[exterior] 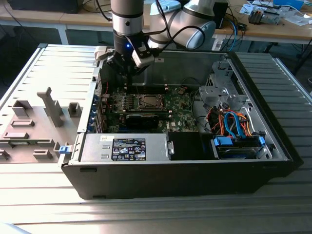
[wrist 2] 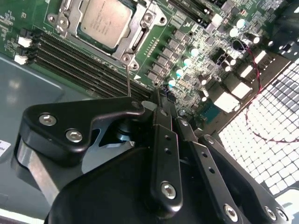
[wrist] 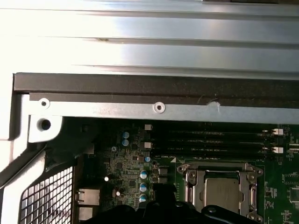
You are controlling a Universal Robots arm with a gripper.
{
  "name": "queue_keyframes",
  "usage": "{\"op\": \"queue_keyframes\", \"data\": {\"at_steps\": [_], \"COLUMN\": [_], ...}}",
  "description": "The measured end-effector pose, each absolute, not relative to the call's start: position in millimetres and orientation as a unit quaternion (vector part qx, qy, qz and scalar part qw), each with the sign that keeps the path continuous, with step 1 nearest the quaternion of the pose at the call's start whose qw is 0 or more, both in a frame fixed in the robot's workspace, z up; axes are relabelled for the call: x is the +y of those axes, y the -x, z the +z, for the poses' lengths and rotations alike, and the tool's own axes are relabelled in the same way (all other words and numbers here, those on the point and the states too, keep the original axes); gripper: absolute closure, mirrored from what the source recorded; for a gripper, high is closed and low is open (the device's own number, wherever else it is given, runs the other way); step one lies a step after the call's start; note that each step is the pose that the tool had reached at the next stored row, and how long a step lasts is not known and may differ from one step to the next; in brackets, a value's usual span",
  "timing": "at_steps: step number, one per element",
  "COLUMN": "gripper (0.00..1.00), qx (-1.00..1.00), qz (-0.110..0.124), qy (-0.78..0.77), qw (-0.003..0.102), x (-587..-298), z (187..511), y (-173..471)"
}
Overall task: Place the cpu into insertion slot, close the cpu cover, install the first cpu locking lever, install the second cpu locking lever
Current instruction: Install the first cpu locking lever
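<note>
Cpu (wrist 2: 103, 21), its dull silver top facing up, sits in the insertion slot (wrist 2: 140, 35) on the green motherboard (wrist 2: 196, 60), and the cpu cover (wrist 2: 142, 39) lies flat around it, its square opening framing the chip. In the first wrist view the same chip (wrist: 223, 193) shows inside the silvery frame (wrist: 187, 179), with the long black memory slots (wrist: 210, 142) just beside the socket and a row of small round capacitors (wrist: 144, 179) near it. A thin metal lever (wrist 2: 128, 81) runs from the corner of the cover toward the gripper (wrist 2: 159, 105), whose black fingers (wrist 2: 161, 135) appear drawn close together; whether they pinch the wire I cannot tell.

In the exterior view the socket (exterior: 148, 102) lies near the middle of the open computer case (exterior: 273, 141), and the gripper (exterior: 127, 62) hangs above it at about 11 o'clock. A power supply box (exterior: 129, 147) with a black label sits at 6 o'clock from the socket, a drive cage with blue cables (exterior: 234, 131) at 3 o'clock. Grey plastic fixtures (exterior: 48, 109) stand on the ribbed table (exterior: 44, 68) at 9 o'clock, close beside the case.
</note>
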State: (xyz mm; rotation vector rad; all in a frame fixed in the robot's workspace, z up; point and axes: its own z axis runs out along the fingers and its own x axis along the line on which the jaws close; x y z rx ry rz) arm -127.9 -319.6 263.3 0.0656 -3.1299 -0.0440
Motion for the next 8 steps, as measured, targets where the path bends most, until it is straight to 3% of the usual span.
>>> {"op": "queue_keyframes", "data": {"at_steps": [8], "gripper": [0.89], "qx": [-0.999], "qz": [-0.031], "qy": [-0.021], "qw": [0.005], "x": [-311.7], "z": [263.1], "y": [128.0]}}
